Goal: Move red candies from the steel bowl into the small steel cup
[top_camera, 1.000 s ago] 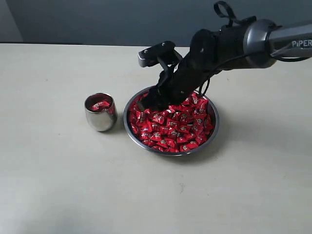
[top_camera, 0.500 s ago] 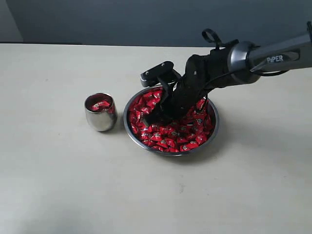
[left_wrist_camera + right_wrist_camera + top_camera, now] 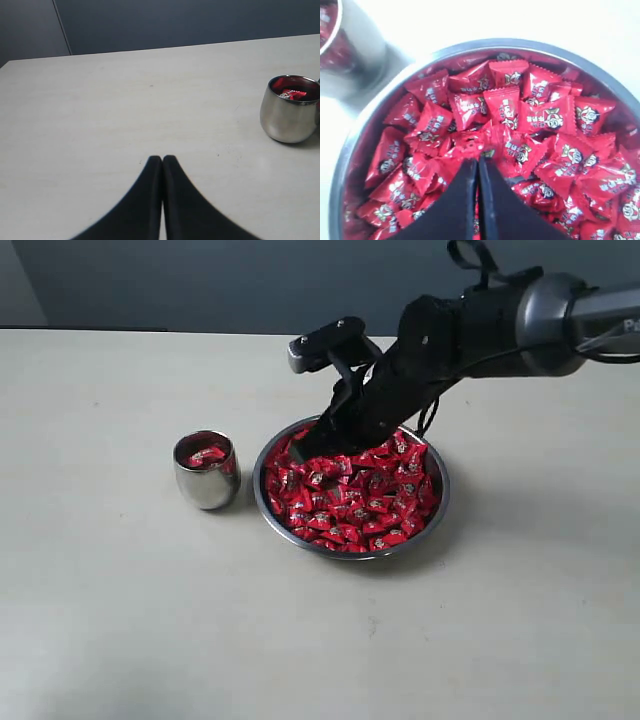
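Note:
The steel bowl (image 3: 262,502) sits mid-table, heaped with red candies (image 3: 365,505). My right gripper (image 3: 300,454) hangs just above the heap at the bowl's left side. Its fingers are pressed together on a crumpled red candy (image 3: 481,142) at the tips; in the right wrist view the gripper (image 3: 478,161) is over the candies (image 3: 530,110), inside the bowl's rim (image 3: 470,47). The small steel cup (image 3: 206,472) stands upright left of the bowl and holds a few red candies (image 3: 292,93). My left gripper (image 3: 162,158) is shut and empty, well above bare table, with the cup (image 3: 290,112) off to one side.
The pale tabletop (image 3: 120,600) spreads wide around the bowl and cup. A dark wall (image 3: 200,280) runs along the table's far edge. The right arm (image 3: 500,325) reaches in from the right above the bowl's back half.
Half a second ago the right gripper was pushed down into the candies; it has now lifted up and back, shut, with a candy at its tips. Cup and bowl have not moved.

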